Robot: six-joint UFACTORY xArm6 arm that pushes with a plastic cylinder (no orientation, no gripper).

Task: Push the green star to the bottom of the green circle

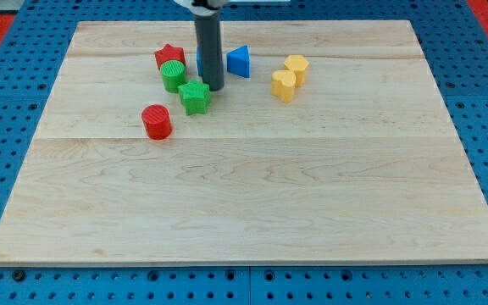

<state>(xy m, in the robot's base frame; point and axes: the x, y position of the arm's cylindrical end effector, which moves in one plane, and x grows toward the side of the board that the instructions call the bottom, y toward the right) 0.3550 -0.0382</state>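
Your tip [213,88] touches the green star [195,97] at its 2 o'clock — green circle [173,75] at 10 o'clock; no pincer fitted, nothing held.

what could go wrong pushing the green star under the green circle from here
1. My tip sits at the green star's upper right, so a push from there would likely send it down-left, perhaps toward the red cylinder rather than stopping below the green circle.
2. The green circle sits very close to the star and against the red star; a sideways nudge could shift the target itself.
3. The rod hides part of a blue block behind it, which could get dragged.
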